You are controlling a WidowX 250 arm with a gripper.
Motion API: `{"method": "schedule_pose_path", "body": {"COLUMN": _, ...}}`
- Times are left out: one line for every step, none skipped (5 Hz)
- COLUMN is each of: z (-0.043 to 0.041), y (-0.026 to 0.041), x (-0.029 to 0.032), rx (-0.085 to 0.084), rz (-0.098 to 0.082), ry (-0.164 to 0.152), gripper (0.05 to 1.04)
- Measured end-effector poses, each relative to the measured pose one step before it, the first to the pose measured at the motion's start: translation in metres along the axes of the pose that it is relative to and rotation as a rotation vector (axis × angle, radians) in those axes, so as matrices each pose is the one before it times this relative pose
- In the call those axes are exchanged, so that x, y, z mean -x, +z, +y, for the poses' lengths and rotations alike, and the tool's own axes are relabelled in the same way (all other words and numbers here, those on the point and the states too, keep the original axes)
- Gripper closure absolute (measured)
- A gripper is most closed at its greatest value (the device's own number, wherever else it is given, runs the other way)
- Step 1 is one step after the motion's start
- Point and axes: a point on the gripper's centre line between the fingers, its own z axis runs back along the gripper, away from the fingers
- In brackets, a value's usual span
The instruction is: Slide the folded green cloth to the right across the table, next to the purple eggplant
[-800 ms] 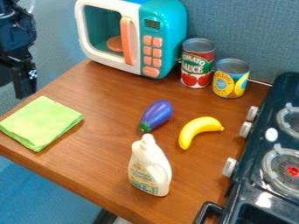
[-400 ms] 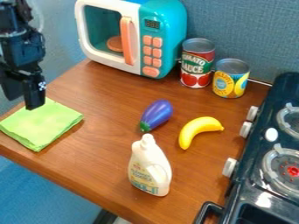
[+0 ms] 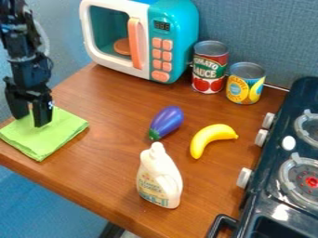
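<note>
While open, gripper (image 3: pixel 31 122) nr cloth (image 3: pixel 43 140).

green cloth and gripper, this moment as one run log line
gripper: open, over green cloth | held: nothing visible | contact: unclear | eggplant: lying near banana | white bottle: upright

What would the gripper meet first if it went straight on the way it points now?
Most likely the green cloth: the gripper points down over its far part, though the gap between them is hard to judge from this slanted view.
</note>
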Motion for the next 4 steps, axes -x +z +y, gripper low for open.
{"method": "schedule_pose_path", "body": {"z": -0.00057, "y": -0.00691, "x": -0.00110, "rx": -0.0688, "rz": 0.0545, "ry": -0.0229, "gripper": 0.083}}
{"method": "schedule_pose_path", "body": {"z": -0.00540, "y": -0.00193, "x": -0.00060, "rx": -0.0353, "rz": 0.0284, "ry": -0.0235, "gripper": 0.083}}
{"method": "schedule_pose_path", "body": {"z": -0.00301, "y": 0.00214, "x": -0.00751, "rx": 0.0323, "rz": -0.0228, "ry": 0.0211, "gripper": 0.083}}
{"method": "schedule_pose_path", "body": {"z": -0.01670, "y": 0.01568, "x": -0.03799, "rx": 0.1167, "rz": -0.1938, "ry": 0.1417, "gripper": 0.083}}
